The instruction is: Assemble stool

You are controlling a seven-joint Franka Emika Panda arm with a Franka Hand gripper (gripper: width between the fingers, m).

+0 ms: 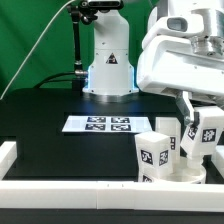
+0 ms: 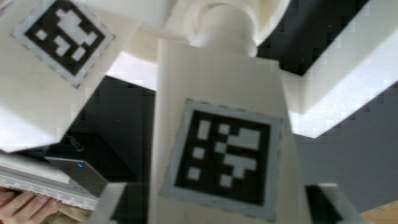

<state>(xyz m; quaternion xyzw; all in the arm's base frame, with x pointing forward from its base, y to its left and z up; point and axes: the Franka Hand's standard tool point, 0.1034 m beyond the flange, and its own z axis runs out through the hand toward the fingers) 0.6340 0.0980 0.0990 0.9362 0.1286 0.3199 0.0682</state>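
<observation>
The stool's round white seat (image 1: 186, 173) lies at the exterior view's lower right, close to the front rail. Two white tagged legs stand on it: one (image 1: 152, 153) towards the exterior view's left and one (image 1: 168, 131) behind it. My gripper (image 1: 197, 122) hangs over the seat's right side, shut on a third leg (image 1: 208, 136) that leans slightly. In the wrist view this leg (image 2: 222, 150) runs down the middle between my fingers (image 2: 118, 203), with my gripper (image 2: 222, 206) around its near end. Another leg (image 2: 63, 38) shows beside it. The held leg's lower end is hidden.
The marker board (image 1: 100, 124) lies flat on the black table, mid-way back. The robot's white base (image 1: 108, 62) stands behind it. White border rails run along the front (image 1: 70, 190) and the left side (image 1: 8, 152). A green backdrop closes the back.
</observation>
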